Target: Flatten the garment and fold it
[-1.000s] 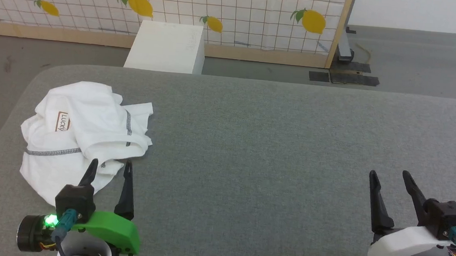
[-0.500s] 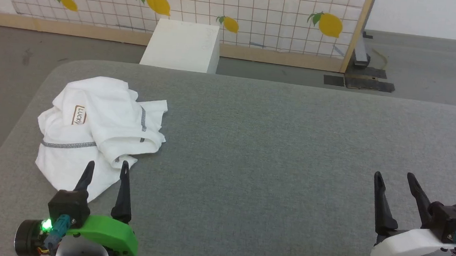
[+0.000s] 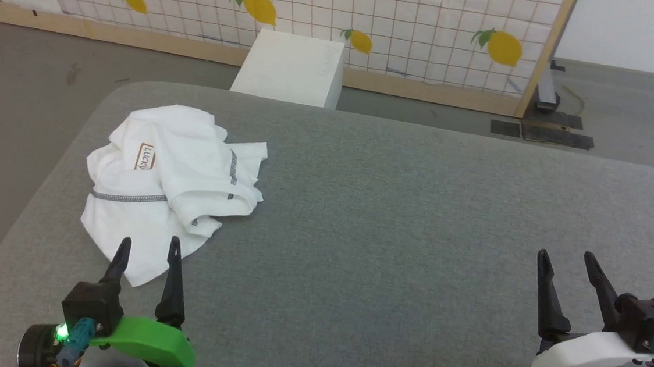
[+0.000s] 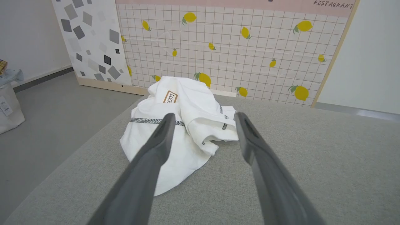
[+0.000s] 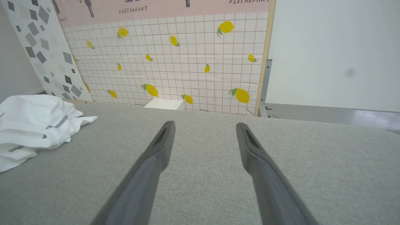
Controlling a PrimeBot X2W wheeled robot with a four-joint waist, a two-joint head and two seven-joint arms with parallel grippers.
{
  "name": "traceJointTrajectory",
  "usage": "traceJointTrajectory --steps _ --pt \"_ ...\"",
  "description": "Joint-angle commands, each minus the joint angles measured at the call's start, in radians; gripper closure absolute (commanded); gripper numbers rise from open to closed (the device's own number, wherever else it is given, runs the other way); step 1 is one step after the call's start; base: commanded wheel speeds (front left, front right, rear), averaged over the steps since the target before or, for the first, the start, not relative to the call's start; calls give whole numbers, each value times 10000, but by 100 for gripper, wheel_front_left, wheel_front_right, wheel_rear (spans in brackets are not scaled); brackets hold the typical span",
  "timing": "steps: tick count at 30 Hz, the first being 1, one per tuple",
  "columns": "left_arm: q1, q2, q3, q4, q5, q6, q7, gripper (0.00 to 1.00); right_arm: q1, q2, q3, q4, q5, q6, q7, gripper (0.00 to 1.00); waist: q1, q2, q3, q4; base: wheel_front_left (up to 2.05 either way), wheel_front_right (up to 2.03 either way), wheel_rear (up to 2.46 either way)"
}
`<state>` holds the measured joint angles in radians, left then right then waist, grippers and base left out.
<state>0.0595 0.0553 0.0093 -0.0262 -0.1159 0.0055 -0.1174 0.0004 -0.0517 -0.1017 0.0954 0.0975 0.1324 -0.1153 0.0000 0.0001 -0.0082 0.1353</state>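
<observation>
The shirt lies crumpled on the grey table, just ahead of the left gripper. Its fingers stand apart and empty, the tips perhaps just short of the hem. The right gripper, also spread, is well apart from the shirt.

On the table, at left, the garment (box behind)
</observation>
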Motion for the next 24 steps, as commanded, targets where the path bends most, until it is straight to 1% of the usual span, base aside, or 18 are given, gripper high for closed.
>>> traceJointTrajectory --steps 1,24 --pt "117 -25 27 -46 -140 56 -119 0 15 7 -35 67 107 -8 -134 0 0 -1 -40 147 0 0 0" --pt "328 -34 31 -174 -614 73 -593 0 -52 10 -197 452 356 -11 -609 0 0 -1 166 1477 0 0 0"
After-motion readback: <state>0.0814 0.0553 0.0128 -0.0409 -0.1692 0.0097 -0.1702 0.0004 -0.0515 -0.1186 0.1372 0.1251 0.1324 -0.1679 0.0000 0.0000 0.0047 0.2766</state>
